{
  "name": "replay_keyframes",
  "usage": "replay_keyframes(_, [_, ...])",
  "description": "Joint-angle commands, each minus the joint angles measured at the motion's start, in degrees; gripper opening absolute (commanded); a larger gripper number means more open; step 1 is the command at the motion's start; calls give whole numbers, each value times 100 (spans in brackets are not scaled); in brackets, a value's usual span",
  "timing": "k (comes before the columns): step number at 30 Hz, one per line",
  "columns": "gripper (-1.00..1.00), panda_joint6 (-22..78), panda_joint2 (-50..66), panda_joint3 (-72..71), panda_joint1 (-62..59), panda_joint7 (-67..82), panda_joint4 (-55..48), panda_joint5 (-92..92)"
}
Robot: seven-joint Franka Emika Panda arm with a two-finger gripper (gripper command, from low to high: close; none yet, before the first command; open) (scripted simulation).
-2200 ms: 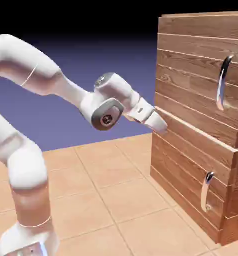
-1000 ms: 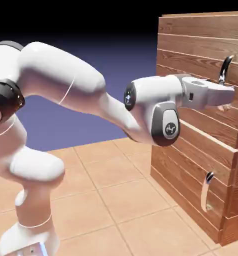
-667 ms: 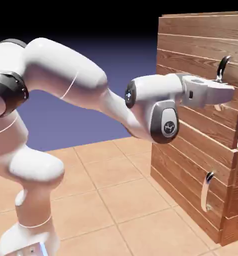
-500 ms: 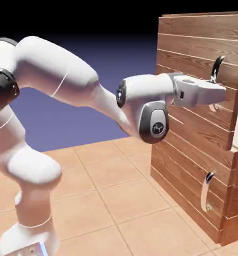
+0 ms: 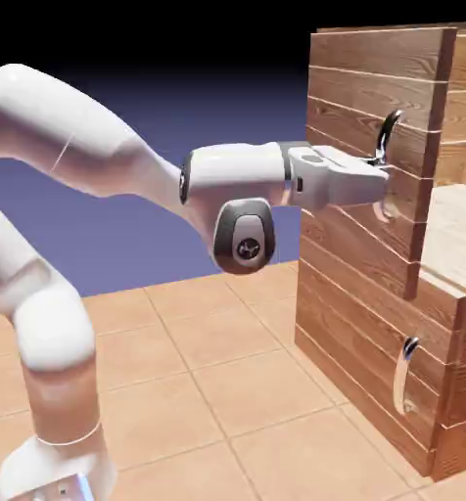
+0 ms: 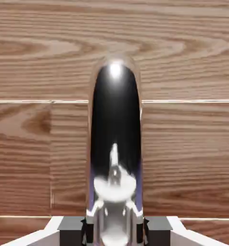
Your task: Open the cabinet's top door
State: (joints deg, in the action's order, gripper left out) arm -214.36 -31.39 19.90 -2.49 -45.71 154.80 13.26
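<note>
gripper point(image 5: 382, 193) clamped on handle point(image 6: 115, 144) | top door point(image 5: 374, 137) ajar | no writing legible

The plank cabinet point(image 5: 374, 323) stands at right; its top door point(image 5: 369, 147) is swung partly open, pale interior showing, curved silver handle point(image 5: 386, 137) upright.

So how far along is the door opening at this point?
Done: the claw is shut on the long silver handle, and the top door has swung partly away from the cabinet, showing a pale interior on the right. In hand: the pull. Left: swinging the door wider; the lower panel stays closed.
</note>
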Motion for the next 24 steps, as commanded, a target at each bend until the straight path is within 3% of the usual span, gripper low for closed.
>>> replay_keyframes(1, [-100,15,-95,-208,-167,73,102,-187])
replay_keyframes(9, [-100,195,-879,-1791,-1590,8,757,-1076])
replay_keyframes(24, [-100,20,-1499,-3147,-4472,-3673,778,2018])
